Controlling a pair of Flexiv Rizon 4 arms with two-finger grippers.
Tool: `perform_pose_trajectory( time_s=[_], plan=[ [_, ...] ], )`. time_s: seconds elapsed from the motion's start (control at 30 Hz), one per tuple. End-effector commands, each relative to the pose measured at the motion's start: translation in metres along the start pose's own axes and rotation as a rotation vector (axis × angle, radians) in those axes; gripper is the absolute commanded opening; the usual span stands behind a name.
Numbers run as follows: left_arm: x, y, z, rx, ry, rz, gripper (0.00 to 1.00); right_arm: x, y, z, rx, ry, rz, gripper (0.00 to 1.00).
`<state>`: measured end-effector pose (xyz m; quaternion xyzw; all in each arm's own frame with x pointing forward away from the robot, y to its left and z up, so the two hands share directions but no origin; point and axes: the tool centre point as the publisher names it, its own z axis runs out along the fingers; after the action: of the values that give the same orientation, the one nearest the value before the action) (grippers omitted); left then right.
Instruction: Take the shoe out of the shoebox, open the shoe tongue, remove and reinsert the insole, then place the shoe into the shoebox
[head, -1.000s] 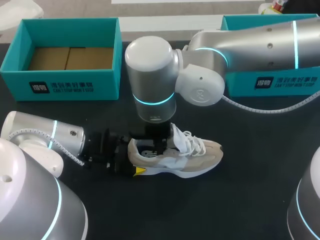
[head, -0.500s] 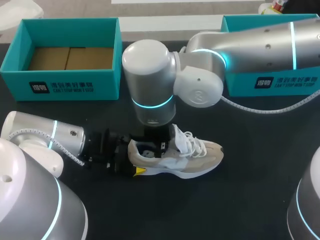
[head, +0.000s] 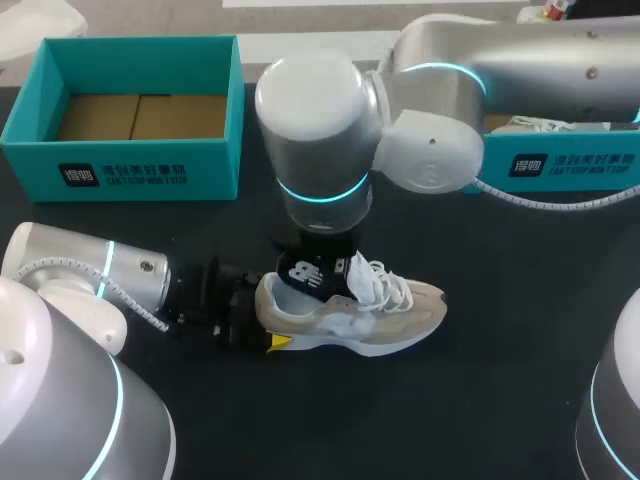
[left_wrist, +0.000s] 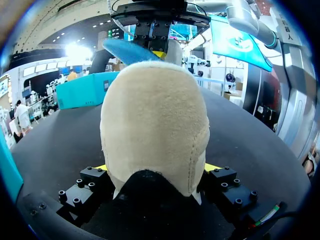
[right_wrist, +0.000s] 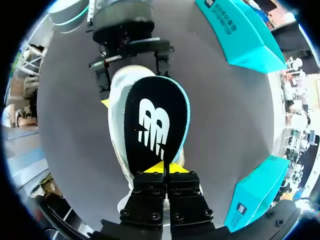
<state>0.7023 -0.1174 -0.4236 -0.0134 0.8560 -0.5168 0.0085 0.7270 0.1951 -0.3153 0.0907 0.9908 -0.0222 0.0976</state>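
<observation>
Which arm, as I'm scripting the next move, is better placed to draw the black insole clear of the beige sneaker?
Right. The right gripper is shut on the black insole, which stands partly out of the beige sneaker; the left gripper is shut on the sneaker's heel, steadying it.

Dark tabletop, edge to edge.
A matte black table (head: 500, 400) spreads right across the head view, its far edge up at 12 o'clock, and from the left wrist view its top shows a soft grey sheen.
</observation>
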Motion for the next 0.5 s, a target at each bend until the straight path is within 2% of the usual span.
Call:
perform_pose_trajectory(
  time_s=[0.03, 0.2, 0.37, 0.4, 0.43, 0.47, 0.5],
  plan=[
    [-0.001, 0.001, 0.003, -0.004, 0.002, 0.000, 0.00, -0.006, 0.010, -0.004, -0.053, 0.012, -0.041, 0.00],
    [-0.001, 0.001, 0.003, -0.004, 0.002, 0.000, 0.00, -0.009, 0.037, -0.011, -0.108, 0.030, -0.088, 0.00],
    [-0.001, 0.001, 0.003, -0.004, 0.002, 0.000, 0.00, -0.007, 0.051, -0.017, -0.156, 0.058, -0.092, 0.00],
    [-0.001, 0.001, 0.003, -0.004, 0.002, 0.000, 0.00, -0.006, 0.051, -0.017, -0.164, 0.069, -0.093, 0.21],
    [-0.001, 0.001, 0.003, -0.004, 0.002, 0.000, 0.00, -0.005, 0.051, -0.018, -0.168, 0.076, -0.079, 0.58],
    [-0.001, 0.001, 0.003, -0.004, 0.002, 0.000, 0.00, -0.005, 0.049, -0.020, -0.179, 0.079, -0.056, 1.00],
    [-0.001, 0.001, 0.003, -0.004, 0.002, 0.000, 0.00, -0.006, 0.048, -0.023, -0.237, 0.073, -0.002, 1.00]
  ],
)
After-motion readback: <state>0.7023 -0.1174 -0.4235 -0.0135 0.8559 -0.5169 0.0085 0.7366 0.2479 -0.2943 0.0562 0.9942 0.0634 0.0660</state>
